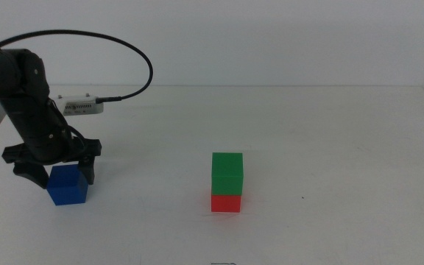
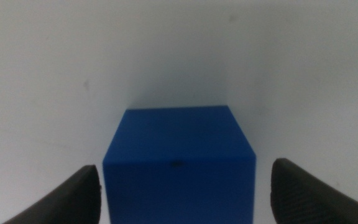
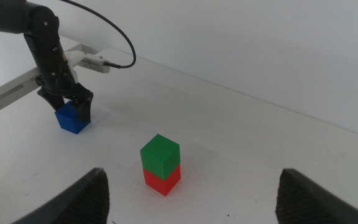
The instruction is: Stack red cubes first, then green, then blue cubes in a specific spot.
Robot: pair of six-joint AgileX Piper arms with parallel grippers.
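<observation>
The blue cube point(image 1: 68, 185) rests on the white table at the left. My left gripper point(image 1: 61, 175) stands open around it, one jaw on each side. In the left wrist view the blue cube point(image 2: 179, 162) fills the space between the jaws of the left gripper point(image 2: 182, 199), with a small gap on either side. At the table's middle, the green cube point(image 1: 227, 174) sits squarely on the red cube point(image 1: 226, 202). My right gripper point(image 3: 194, 199) is open and empty, back from the stack and out of the middle view. Its view shows the green cube point(image 3: 160, 153), red cube point(image 3: 163, 178) and blue cube point(image 3: 72, 118).
The left arm's white wrist camera box point(image 1: 79, 107) with a black looping cable point(image 1: 142, 55) hangs behind the left arm. The table's far edge point(image 1: 271, 86) meets a white wall. White tabletop lies between the blue cube and the stack.
</observation>
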